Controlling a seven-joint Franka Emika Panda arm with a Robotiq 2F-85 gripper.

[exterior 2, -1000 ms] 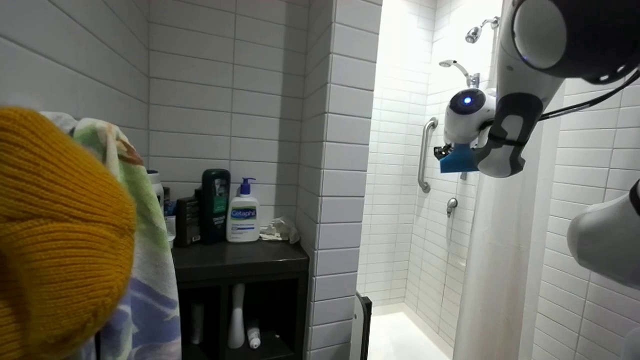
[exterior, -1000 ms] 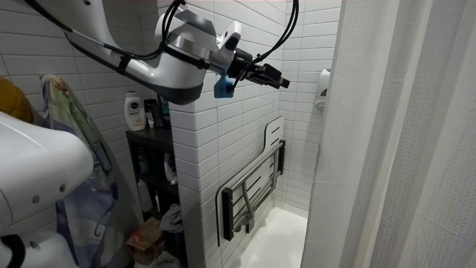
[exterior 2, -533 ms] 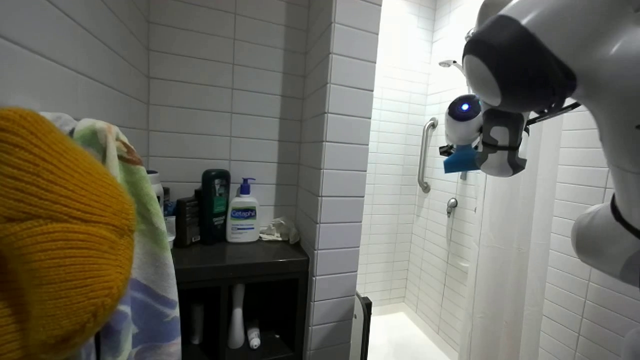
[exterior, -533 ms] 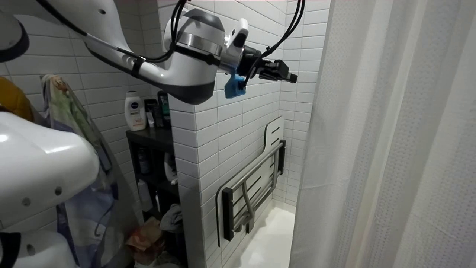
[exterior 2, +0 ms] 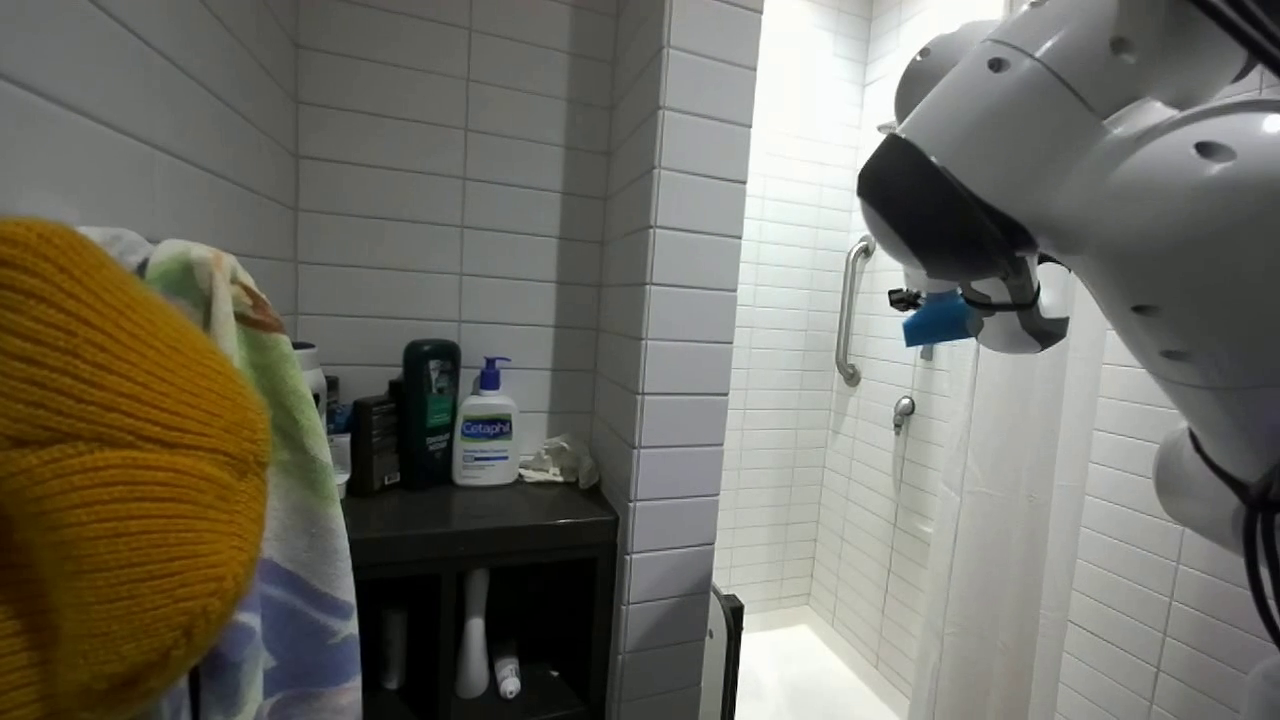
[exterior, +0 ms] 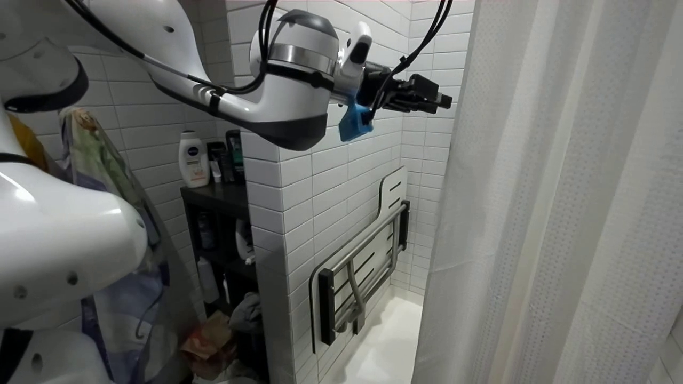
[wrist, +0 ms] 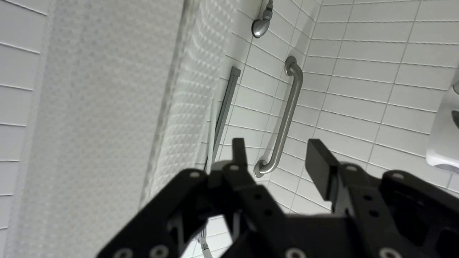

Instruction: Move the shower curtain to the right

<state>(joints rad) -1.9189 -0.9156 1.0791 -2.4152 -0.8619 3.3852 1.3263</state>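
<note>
The shower curtain [exterior: 539,213] is a tall white sheet with vertical folds, filling the right side of an exterior view. It also hangs below the arm in an exterior view [exterior 2: 1005,530] and fills the left of the wrist view [wrist: 96,107]. My gripper [exterior: 443,101] is just left of the curtain's free edge; whether they touch cannot be told. In the wrist view the gripper [wrist: 276,150] is open, with nothing between its fingers, and the curtain's edge is left of them. In an exterior view the arm mostly hides the gripper.
A tiled partition wall [exterior: 299,213] with a folded shower seat [exterior: 363,266] stands below and left of the gripper. A grab bar [wrist: 287,118] and a dispenser [wrist: 444,132] are on the shower walls. A dark shelf [exterior 2: 480,520] holds bottles.
My gripper has moved right and slightly up in an exterior view, closer to the curtain's edge. The curtain's edge has shifted left there, mostly in the first half second.
</note>
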